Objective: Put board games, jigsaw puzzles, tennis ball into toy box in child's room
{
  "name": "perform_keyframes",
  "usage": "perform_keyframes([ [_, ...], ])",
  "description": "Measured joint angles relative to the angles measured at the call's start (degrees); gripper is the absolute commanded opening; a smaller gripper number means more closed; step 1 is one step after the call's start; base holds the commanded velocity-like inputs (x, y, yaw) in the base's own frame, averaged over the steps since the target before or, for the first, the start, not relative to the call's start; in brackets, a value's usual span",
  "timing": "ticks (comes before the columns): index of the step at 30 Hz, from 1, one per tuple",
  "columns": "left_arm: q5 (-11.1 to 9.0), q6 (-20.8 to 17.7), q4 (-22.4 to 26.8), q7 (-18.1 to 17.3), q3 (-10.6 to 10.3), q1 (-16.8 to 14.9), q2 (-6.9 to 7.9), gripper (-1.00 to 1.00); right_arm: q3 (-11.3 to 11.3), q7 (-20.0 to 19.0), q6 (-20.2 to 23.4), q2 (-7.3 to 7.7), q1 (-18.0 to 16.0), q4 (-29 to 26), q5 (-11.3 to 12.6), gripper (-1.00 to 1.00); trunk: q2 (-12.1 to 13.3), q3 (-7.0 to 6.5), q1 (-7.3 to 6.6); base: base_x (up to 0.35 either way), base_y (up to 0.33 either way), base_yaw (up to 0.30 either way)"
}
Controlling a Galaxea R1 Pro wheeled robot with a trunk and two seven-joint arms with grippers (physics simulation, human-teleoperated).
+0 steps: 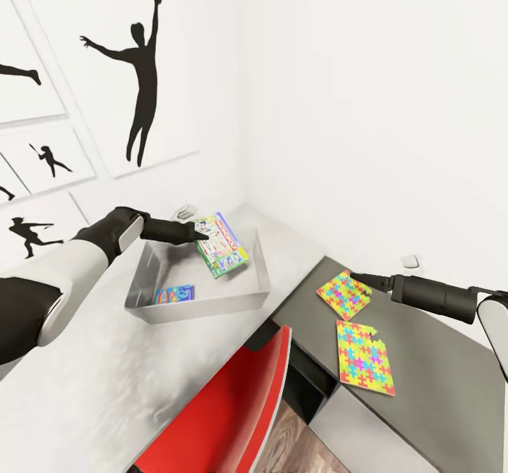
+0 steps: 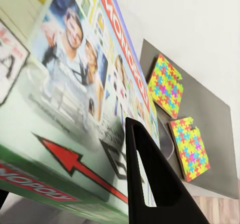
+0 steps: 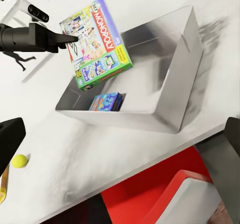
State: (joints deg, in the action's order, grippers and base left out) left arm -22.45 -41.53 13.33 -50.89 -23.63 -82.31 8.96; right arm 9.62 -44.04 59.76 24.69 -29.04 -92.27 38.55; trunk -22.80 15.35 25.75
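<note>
The left gripper [image 1: 200,232] is clamped on the game [image 1: 221,244], held tilted right above the toy box [image 1: 257,291]; release drops it in; right gripper's [image 1: 355,276] opening unclear.

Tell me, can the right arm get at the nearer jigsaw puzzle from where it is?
Probably yes. The right gripper hangs at the far puzzle's edge, and the nearer puzzle lies flat beside it on the dark table, nothing between.
</note>
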Motion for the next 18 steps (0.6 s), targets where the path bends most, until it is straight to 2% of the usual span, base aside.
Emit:
perform_keyframes([
  [18,0.0,0.1,0.0,0.0,0.1,0.0,0.01,-1.0,-0.1,0.0,0.0,-0.07,0.0,0.0,0.0,1.0,0.0,1.69,0.0,0.0,0.0,0.0],
])
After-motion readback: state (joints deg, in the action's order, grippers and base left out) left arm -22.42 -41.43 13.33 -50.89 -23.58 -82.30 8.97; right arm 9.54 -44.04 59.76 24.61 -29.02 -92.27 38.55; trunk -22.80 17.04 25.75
